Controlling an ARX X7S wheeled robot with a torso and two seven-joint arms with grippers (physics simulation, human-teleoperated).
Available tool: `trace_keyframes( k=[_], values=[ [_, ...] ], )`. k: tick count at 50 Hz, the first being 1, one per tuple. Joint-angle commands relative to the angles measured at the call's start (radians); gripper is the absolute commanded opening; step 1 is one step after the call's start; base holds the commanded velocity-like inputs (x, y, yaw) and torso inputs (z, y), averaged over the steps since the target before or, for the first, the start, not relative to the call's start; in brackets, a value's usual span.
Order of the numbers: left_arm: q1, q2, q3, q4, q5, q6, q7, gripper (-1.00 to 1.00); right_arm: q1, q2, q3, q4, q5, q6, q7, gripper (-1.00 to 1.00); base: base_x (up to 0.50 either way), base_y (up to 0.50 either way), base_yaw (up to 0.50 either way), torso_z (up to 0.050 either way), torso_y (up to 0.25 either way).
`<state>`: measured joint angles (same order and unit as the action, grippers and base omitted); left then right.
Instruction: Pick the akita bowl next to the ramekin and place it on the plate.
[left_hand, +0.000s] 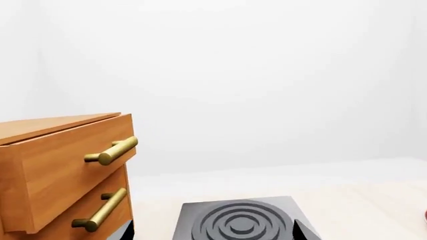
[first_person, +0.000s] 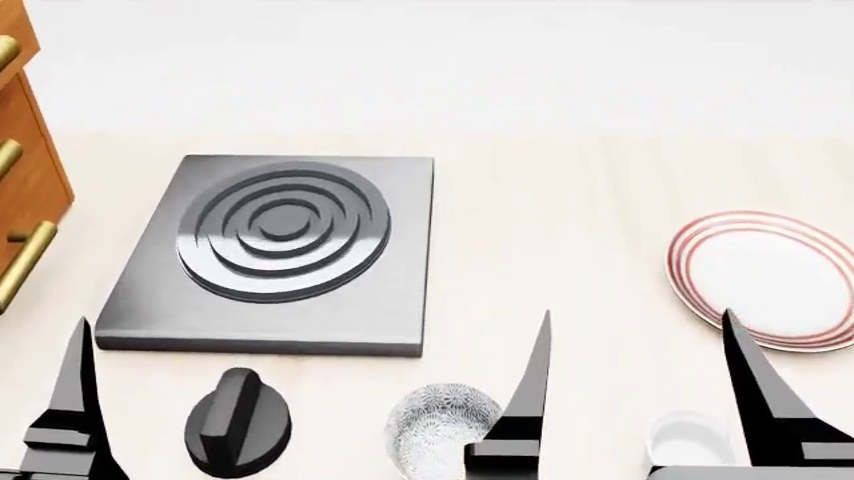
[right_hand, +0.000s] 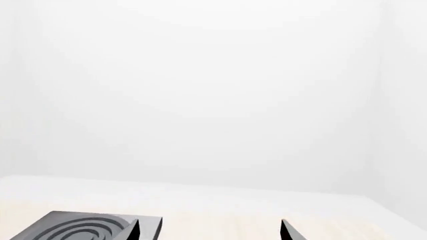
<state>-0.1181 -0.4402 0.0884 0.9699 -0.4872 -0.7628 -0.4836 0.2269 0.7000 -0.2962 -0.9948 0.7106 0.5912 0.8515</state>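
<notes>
the light wooden counter (first_person: 561, 250) runs wide under me, with the grey hob slab (first_person: 274, 255) and its ringed burner on the left and a wooden drawer unit (left_hand: 60, 170) with brass handles at the far left. the plate (first_person: 767, 280), white with red rings, lies at the right edge, well apart from the hob and free of anything on it. near me, low in the head view, the akita bowl (first_person: 441, 425) with its speckled pattern stands upright on the counter, partly hidden by one finger of my right gripper (first_person: 634, 400). the ramekin (first_person: 687, 440), plain white, sits just to its right, between my two spread fingers.

my right gripper is wide open and holds nothing. of my left gripper (first_person: 67, 410) i see both fingertips, spread wide open. a dark knob (first_person: 238, 420) lies left of the bowl.

to do this well i judge i should shift my right hand left, so the fingers straddle the bowl's rim and not the ramekin, then come down straight. the two sit close, so a skewed approach could knock the ramekin.
</notes>
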Motion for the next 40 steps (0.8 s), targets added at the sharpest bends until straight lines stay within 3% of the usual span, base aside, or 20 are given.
trace_keyframes(
  k=[1,40],
  values=[
    [-0.004,-0.013,0.007,-0.002,-0.01,0.007,-0.017,1.0,0.001,0.009,-0.003,0.0,0.004,-0.006,0.008,1.0,0.12,0.0,0.0,0.0,0.0],
    [-0.017,-0.052,0.029,-0.011,-0.046,0.03,-0.062,1.0,0.033,0.024,-0.021,0.008,0.029,-0.014,0.025,1.0,0.12,0.0,0.0,0.0,0.0]
  ],
)
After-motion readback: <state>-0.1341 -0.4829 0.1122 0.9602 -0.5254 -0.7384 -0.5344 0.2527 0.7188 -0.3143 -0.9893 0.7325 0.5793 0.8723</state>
